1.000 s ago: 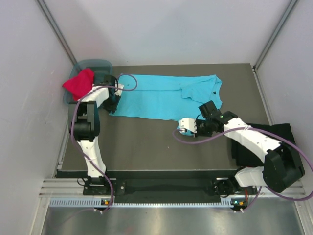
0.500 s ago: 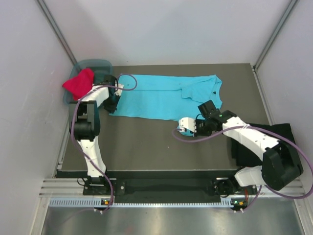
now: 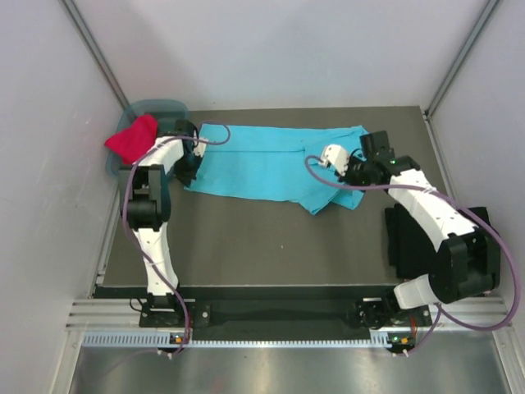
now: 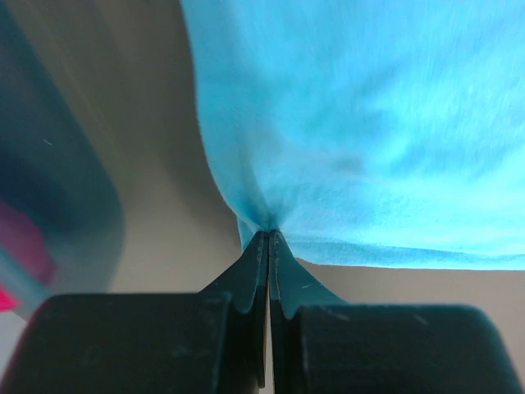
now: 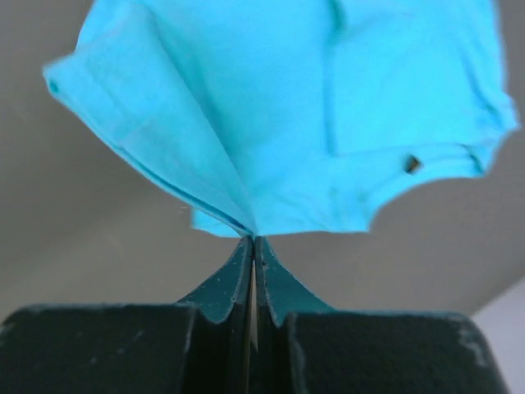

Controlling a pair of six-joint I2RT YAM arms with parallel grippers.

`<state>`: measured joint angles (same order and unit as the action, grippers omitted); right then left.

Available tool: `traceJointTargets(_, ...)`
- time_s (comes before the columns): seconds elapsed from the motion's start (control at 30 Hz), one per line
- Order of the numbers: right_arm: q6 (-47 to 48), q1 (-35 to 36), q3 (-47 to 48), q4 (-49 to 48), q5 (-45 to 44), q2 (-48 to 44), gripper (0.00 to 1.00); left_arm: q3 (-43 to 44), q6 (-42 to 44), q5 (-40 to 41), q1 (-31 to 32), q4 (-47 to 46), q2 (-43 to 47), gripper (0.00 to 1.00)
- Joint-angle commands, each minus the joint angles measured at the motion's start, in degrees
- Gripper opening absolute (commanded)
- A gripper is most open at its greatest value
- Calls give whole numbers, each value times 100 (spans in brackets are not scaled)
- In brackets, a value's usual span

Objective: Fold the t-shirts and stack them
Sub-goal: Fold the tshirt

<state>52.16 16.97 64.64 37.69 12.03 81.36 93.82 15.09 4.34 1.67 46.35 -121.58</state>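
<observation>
A cyan t-shirt [image 3: 254, 160] lies spread across the back of the dark table. My left gripper [image 3: 189, 162] is shut on its left edge, close to the bin. In the left wrist view the jaws [image 4: 269, 236] pinch a peak of the cyan cloth [image 4: 353, 123]. My right gripper [image 3: 354, 174] is shut on the shirt's right end, and a fold of cloth trails toward the table's middle. In the right wrist view the jaws [image 5: 253, 240] hold gathered folds of the cyan shirt [image 5: 287, 107] lifted off the table.
A red t-shirt [image 3: 134, 138] sits in a blue-grey bin [image 3: 168, 108] at the back left; the bin [image 4: 57, 189] also shows in the left wrist view. A folded black t-shirt [image 3: 422, 238] lies at the table's right edge. White walls enclose the table.
My right gripper has moved from the shirt's front edge near the middle to the back right, pulling cloth with it. The left gripper has stayed at the left edge.
</observation>
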Motion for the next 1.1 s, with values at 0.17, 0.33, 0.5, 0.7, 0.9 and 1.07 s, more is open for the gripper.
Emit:
traceJointTargets(0.17, -268, -555, 1112, -174, 45, 371, 0, 1383, 108, -135, -27, 515, -182, 0)
traceJointTargets(0.33, -329, -563, 1560, -306, 62, 722, 0, 2270, 178, -231, 44, 893, -507, 0)
traceJointTargets(0.5, -373, -590, 2025, -245, 89, 1091, 0, 2694, 318, -310, 96, 1086, -648, 0)
traceJointTargets(0.7, -461, -572, 2096, -201, 221, 1224, 0, 1642, 609, -698, 97, 1448, 18, 29)
traceJointTargets(0.9, -505, -555, 2026, -175, 229, 1172, 0, 638, 723, -864, 96, 1367, 389, 38)
traceJointTargets(1.07, -505, -555, 1991, -148, 229, 1163, 0, 497, 662, -812, 96, 1210, 302, 39)
